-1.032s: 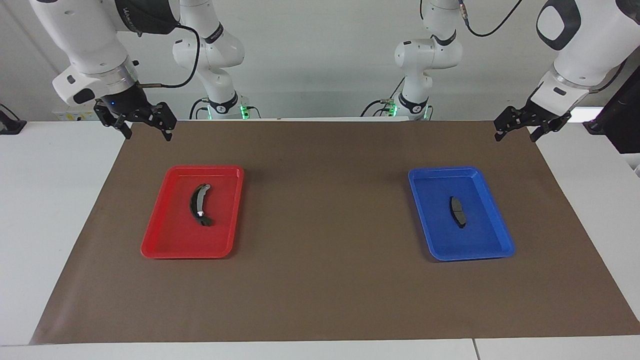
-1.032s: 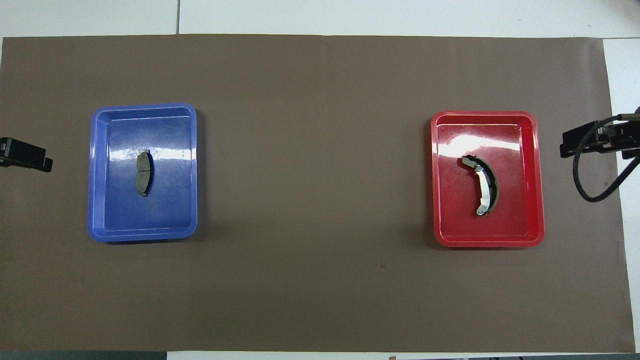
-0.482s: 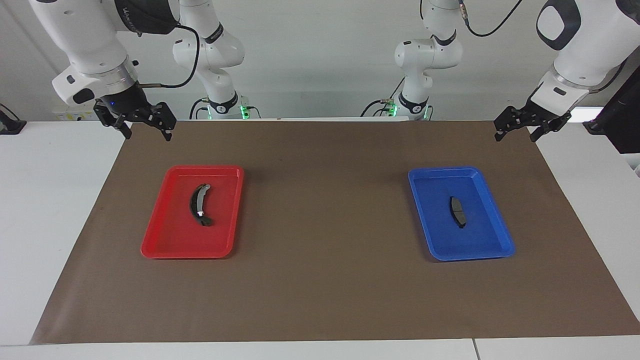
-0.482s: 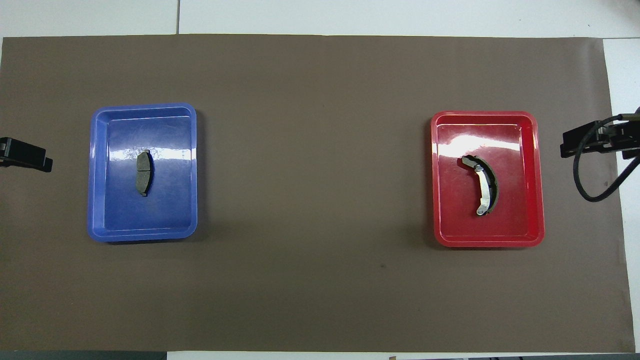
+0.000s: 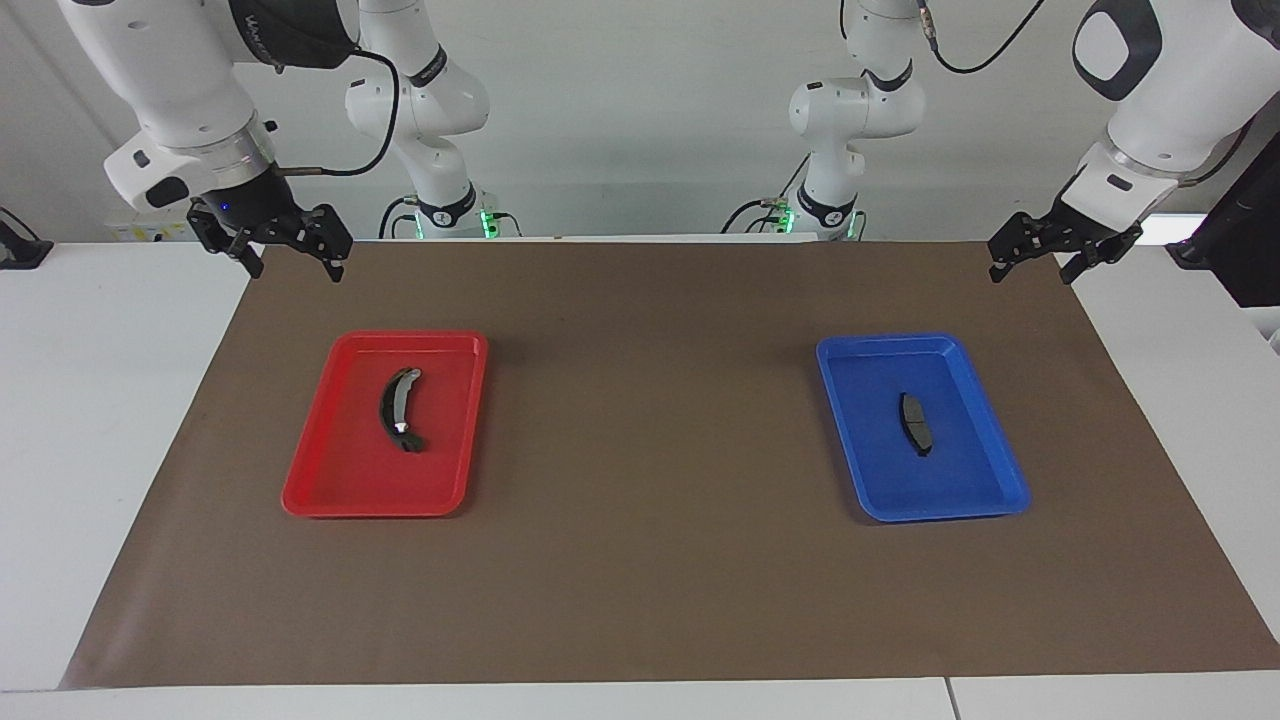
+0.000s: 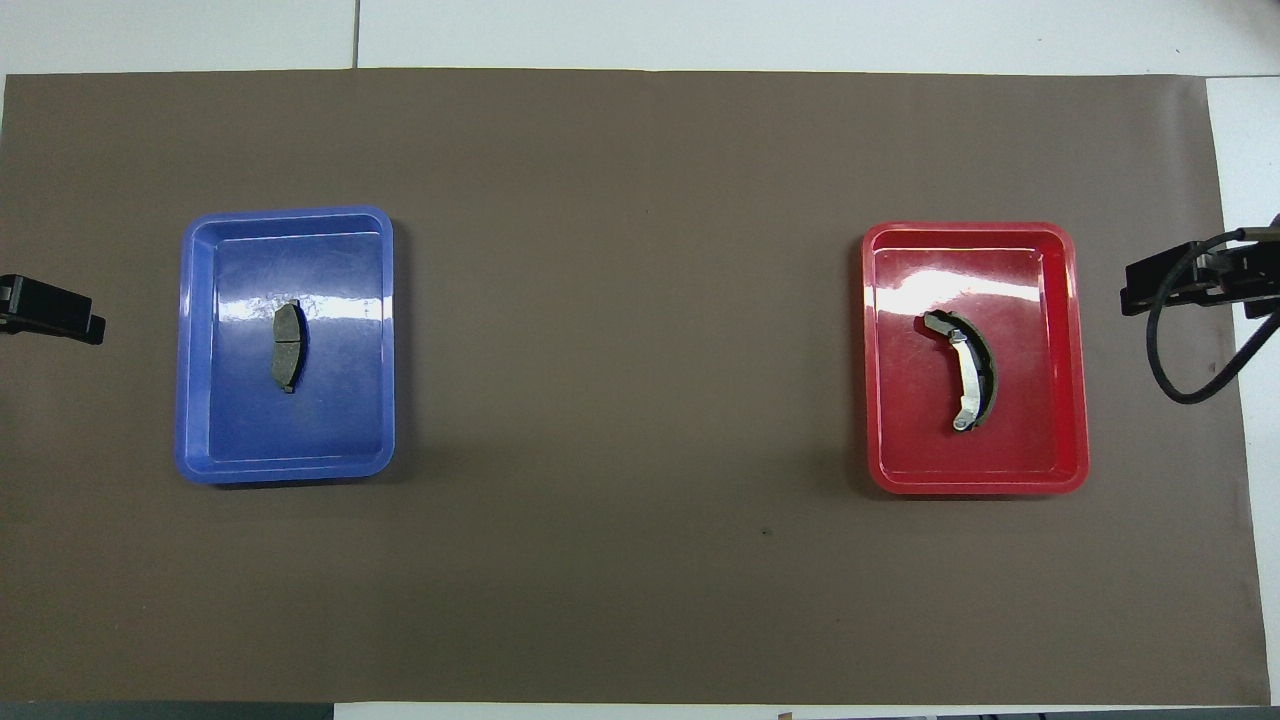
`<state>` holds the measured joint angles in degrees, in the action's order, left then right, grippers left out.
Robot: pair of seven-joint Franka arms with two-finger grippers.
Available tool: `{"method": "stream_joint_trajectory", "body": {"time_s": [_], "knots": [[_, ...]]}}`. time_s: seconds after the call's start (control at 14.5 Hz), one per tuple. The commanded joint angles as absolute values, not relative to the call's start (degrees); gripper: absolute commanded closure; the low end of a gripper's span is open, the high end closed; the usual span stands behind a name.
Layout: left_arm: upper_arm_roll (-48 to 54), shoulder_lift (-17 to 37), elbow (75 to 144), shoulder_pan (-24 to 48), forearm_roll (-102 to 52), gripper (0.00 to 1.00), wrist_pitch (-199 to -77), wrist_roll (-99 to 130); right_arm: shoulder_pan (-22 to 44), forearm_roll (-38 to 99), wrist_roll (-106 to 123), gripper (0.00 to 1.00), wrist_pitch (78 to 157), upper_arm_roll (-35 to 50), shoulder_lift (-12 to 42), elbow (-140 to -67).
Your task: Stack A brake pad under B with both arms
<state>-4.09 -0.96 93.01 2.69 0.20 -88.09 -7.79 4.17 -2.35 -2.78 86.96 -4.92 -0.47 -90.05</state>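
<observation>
The A brake pad (image 5: 915,423) (image 6: 288,345), a short dark grey oblong, lies flat in the blue tray (image 5: 985,500) (image 6: 200,440) toward the left arm's end of the table. B (image 5: 398,408) (image 6: 965,370), a long black crescent with silvery metal ends, lies in the red tray (image 5: 320,495) (image 6: 1070,450) toward the right arm's end. My left gripper (image 5: 1032,273) (image 6: 50,312) hangs open over the mat's edge, outside the blue tray. Over the mat's corner at the red tray's end, my right gripper (image 5: 297,270) (image 6: 1190,280) is open too. Neither holds anything.
A brown mat (image 5: 650,450) (image 6: 630,300) covers most of the white table (image 5: 100,420), and both trays rest on it well apart. A black cable (image 6: 1180,370) loops down from the right wrist. A dark object (image 5: 1240,240) stands at the table's edge by the left arm.
</observation>
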Motion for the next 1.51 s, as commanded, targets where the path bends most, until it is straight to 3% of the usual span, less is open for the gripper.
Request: {"method": "stream_joint_trajectory", "body": {"time_s": [0.0, 0.55, 0.89, 1.1, 1.44], "knots": [[-4.0, -2.5, 94.9, 2.3, -0.4, 0.01, -88.9, -8.0, 3.7, -2.4, -1.5, 0.00, 86.8, -4.8, -0.4, -89.8], [-3.9, -2.8, 95.5, 3.2, -0.4, 0.01, -86.8, -7.8, 3.7, -2.4, -1.6, 0.00, 87.1, -4.8, -0.5, -90.1], [-3.1, -5.5, 110.6, 5.7, -0.4, 0.02, -107.5, -8.3, 3.7, -2.4, -1.5, 0.00, 87.1, -4.8, -0.5, -90.1], [-3.1, -2.8, 118.5, 6.3, -0.4, 0.03, -119.2, -8.3, 3.7, -2.4, -1.5, 0.00, 87.1, -4.8, -0.5, -90.1], [-3.1, 3.7, 124.3, 6.9, -0.4, 0.08, -131.3, -8.3, 3.7, -2.4, -1.5, 0.00, 87.1, -4.8, -0.8, -90.2]]}}
